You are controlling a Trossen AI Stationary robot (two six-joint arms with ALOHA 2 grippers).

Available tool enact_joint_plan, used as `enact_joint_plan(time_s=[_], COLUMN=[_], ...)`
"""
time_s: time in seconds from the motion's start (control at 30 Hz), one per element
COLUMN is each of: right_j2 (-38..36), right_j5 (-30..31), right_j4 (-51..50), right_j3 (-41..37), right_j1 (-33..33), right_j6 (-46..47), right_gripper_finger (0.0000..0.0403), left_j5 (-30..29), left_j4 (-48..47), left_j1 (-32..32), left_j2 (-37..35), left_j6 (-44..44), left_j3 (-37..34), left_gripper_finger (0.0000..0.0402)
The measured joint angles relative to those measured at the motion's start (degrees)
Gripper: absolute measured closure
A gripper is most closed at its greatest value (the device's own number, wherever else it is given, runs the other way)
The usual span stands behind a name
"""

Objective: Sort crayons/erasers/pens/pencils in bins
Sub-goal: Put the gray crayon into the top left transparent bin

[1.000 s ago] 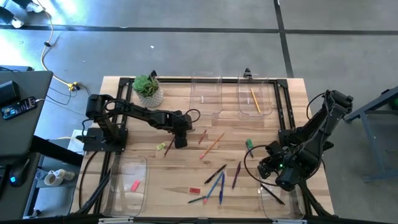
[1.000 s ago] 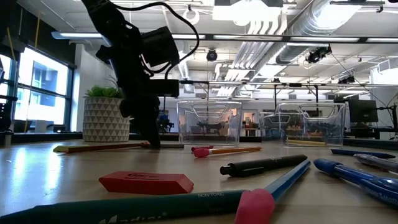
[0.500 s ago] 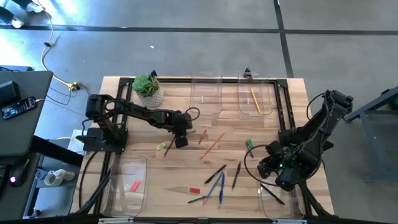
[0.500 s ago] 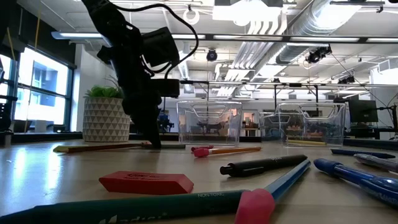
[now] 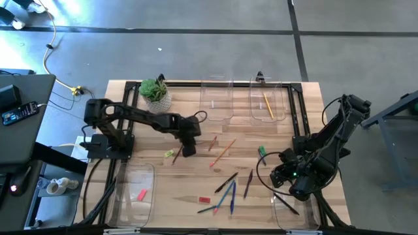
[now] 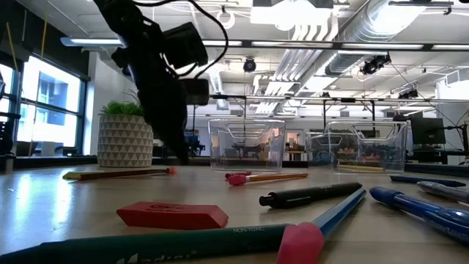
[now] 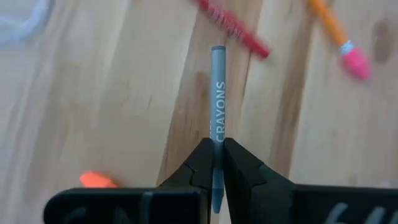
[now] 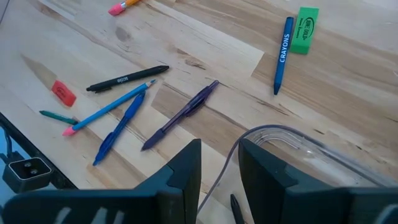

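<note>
Your left hand (image 7: pixel 217 163) is clenched on 1 thin grey-blue wax crayon (image 7: pixel 217 106), pinched near its middle and lifted just above the wooden bench (image 7: pixel 99 93); treat it as light, stiff but brittle and slippery, so you do well gripping it there.

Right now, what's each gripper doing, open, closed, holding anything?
Left gripper: shut on a grey-blue crayon.
Right gripper: open, holding nothing.

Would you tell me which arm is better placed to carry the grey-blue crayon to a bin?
The left: the left gripper is already shut on the grey-blue crayon, lifted off the table. The right gripper hangs open over the near right bin.
</note>
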Motion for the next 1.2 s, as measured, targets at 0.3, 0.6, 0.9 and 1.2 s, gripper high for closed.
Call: enact_joint_plan(time_s=[0.3, 0.6, 0.9, 1.2], right_j2=[0.00, 0.00, 0.00, 0.00], right_j5=[0.02, 0.07, 2.44, 6.45], right_j4=[-0.04, -0.14, 0.96, 6.51], right_j3=[0.00, 0.02, 0.02, 0.02], right_j1=[-0.48, -5.03, -13.10, -23.39], right_j6=[2.07, 0.99, -3.08, -13.65], right_gripper_finger=[0.0304, 0.0304, 0.0304, 0.0304], left_j5=[2.86, 3.86, 3.95, 3.90], left_j4=[6.19, 15.58, 21.71, 23.58], left_j1=[0.26, 3.71, 10.58, 16.92], left_j2=[-5.84, -11.06, -11.85, -11.85], left_j6=[-1.69, -2.98, -0.52, 4.53], left_j3=[0.11, 0.18, 0.25, 1.73], left_gripper_finger=[0.0396, 0.0397, 0.0397, 0.0397])
